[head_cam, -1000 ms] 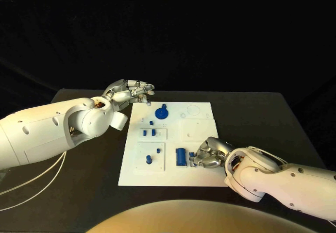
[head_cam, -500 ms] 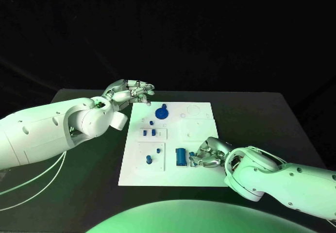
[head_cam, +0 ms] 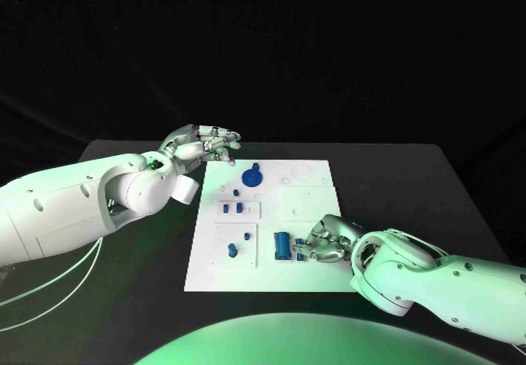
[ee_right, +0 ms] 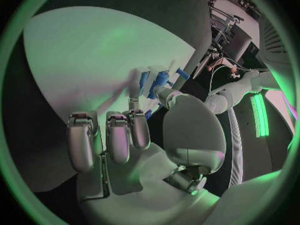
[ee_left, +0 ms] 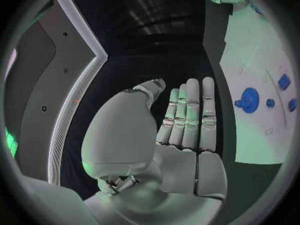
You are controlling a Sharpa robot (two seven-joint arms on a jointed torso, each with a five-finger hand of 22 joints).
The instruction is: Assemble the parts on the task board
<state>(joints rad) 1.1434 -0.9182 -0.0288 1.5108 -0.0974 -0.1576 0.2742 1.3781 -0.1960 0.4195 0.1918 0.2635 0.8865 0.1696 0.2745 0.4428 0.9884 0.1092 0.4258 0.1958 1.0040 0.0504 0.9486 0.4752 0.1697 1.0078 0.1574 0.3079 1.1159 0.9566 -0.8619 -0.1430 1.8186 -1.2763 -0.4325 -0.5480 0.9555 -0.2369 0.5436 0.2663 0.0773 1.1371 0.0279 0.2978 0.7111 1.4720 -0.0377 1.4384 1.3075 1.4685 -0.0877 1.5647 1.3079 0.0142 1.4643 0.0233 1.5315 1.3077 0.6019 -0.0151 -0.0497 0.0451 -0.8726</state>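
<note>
My right hand [head_cam: 325, 243] fingers a small blue part [head_cam: 298, 251] on the white task board [head_cam: 312, 204]; whether it's grasped, I cannot tell. Next, seating it. My left hand [head_cam: 203, 144] hovers, released.

My task board [head_cam: 310, 199] lies flat in the middle of the table, a white rectangular plate with its long side running away from me. A round blue gear-like part [head_cam: 253, 178] sits near its far end. Closer in, 2 small blue parts [head_cam: 232, 206] lie side by side, with another small one [head_cam: 232, 248] on the near-left panel. A longer blue cylinder [head_cam: 283, 245] lies beside my right fingers, possibly touching them.
</note>
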